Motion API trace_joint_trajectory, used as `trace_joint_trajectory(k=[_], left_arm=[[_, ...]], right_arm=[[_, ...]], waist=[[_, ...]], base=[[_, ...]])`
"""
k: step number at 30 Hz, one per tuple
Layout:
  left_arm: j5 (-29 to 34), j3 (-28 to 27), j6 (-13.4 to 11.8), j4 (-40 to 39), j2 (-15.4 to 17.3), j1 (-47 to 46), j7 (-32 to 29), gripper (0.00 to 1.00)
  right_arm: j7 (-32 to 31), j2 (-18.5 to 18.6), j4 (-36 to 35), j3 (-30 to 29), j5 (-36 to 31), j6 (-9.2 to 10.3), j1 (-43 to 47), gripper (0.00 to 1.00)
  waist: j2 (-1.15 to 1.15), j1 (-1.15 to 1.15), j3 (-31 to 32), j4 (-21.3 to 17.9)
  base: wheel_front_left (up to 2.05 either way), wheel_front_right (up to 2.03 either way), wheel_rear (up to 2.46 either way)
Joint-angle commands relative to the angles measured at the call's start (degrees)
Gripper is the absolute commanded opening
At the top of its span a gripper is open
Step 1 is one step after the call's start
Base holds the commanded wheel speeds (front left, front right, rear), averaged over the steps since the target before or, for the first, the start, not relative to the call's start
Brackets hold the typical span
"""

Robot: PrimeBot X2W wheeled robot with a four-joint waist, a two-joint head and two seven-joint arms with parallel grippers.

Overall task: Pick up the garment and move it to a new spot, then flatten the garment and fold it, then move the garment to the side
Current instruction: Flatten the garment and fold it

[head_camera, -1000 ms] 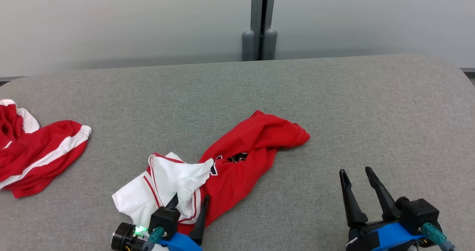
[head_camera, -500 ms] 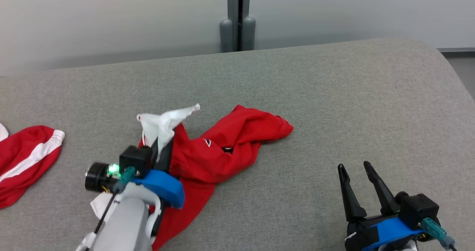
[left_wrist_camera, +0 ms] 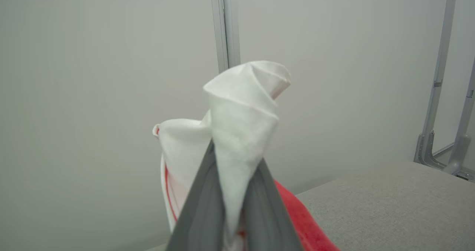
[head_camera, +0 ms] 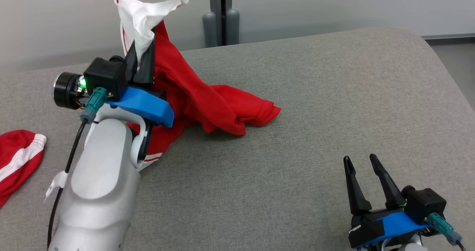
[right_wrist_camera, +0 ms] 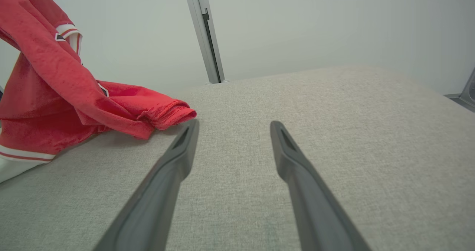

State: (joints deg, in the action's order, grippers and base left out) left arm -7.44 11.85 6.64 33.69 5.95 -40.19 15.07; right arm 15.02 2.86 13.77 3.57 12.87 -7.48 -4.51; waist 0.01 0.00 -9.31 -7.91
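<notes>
– where the left gripper (head_camera: 143,54) pinches the garment (head_camera: 207,102), which part is it?
– the white end, held high above the grey surface (head_camera: 297,158); the red rest drapes down onto it, left of centre.
– right gripper (head_camera: 360,158)?
– its 2 fingers are spread, over the near right.

The grey fabric-covered table (head_camera: 304,132) bears the low end of the red-and-white garment (head_camera: 222,108); a red, white-striped cloth (head_camera: 16,158) lies far left.
</notes>
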Motion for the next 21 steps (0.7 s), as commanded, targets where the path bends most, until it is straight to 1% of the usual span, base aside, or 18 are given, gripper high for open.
trace_joint_trajectory(k=[1,5,15,21], left_arm=[[0.03,-0.2,0.3,-0.55,-0.08,1.7,0.15,0.0],[-0.79,-1.01,0.23,-2.21,-0.73,7.39,0.15,0.0],[-1.89,-1.65,-0.14,-10.07,-2.19,28.11,0.15,0.0],[-4.15,-3.01,-1.42,-14.71,-2.92,37.54,0.15,0.0]], right_arm=[[0.23,0.06,-0.2,-0.03,0.43,-0.03,0.31,1.0],[0.23,0.07,0.16,0.43,0.94,-0.03,1.1,1.0],[0.23,0.06,0.75,0.19,-0.03,-0.03,1.54,1.0],[0.23,0.07,1.32,0.41,0.14,-0.03,2.54,1.0]], waist=[[-0.01,0.0,0.05,0.32],[-0.01,0.0,0.54,1.46],[-0.01,0.0,2.33,6.14],[-0.01,0.0,3.55,9.13]], base=[[0.0,0.0,0.0],[0.0,0.0,0.0],[0.0,0.0,0.0],[0.0,0.0,0.0]])
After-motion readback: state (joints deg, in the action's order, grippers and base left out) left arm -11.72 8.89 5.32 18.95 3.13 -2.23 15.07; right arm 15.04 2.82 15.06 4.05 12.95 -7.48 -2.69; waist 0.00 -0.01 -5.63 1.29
